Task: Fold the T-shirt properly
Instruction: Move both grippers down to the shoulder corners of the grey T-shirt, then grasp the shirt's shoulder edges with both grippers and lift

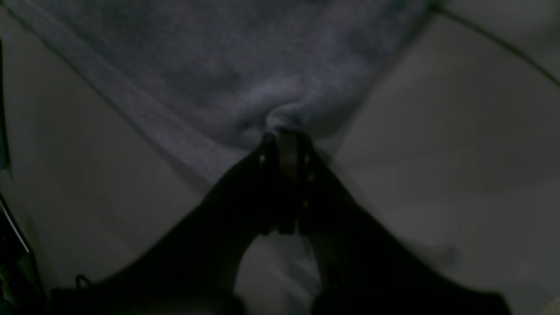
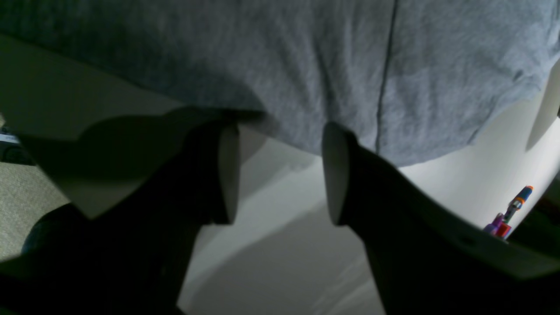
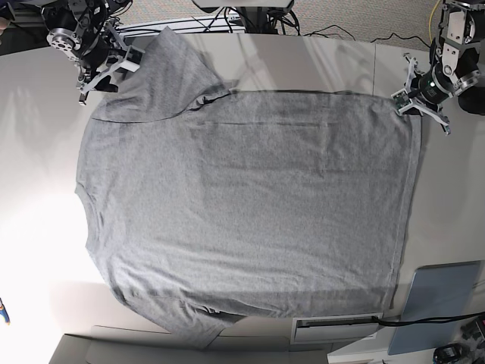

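The T-shirt (image 3: 242, 205) is heather-grey, spread flat and plain side up across the middle of the desk; its hem faces the right edge; one sleeve lies toward the far-left corner.

T-shirt (image 3: 250, 205) soft heather-grey knit cloth, matt, table (image 3: 38, 227) smooth matt

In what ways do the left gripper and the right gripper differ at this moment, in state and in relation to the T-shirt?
The left gripper is shut on a bunched corner of the T-shirt; the right gripper is open, with a clear gap between its pads and no cloth in it. The left gripper pulls the cloth into a pucker; the right gripper only hovers at the shirt's edge. In the base view both sit at the shirt's far corners.
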Action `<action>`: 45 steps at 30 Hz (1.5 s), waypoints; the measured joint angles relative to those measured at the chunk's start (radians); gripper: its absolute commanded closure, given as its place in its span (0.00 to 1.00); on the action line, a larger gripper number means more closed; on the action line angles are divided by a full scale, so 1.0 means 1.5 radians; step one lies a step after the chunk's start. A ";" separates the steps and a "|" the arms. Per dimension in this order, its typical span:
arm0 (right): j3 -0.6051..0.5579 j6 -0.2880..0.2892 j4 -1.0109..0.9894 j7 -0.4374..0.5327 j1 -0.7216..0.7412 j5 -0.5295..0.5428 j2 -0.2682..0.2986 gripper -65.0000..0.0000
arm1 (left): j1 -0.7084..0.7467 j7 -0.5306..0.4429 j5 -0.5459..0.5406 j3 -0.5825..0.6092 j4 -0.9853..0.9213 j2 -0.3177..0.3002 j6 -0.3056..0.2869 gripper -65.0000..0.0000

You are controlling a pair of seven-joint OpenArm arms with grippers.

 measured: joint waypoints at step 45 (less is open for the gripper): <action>-0.159 -0.098 0.125 -0.263 -0.051 0.025 0.067 1.00 | 0.140 0.062 -0.153 -0.054 0.072 -0.017 -0.008 1.00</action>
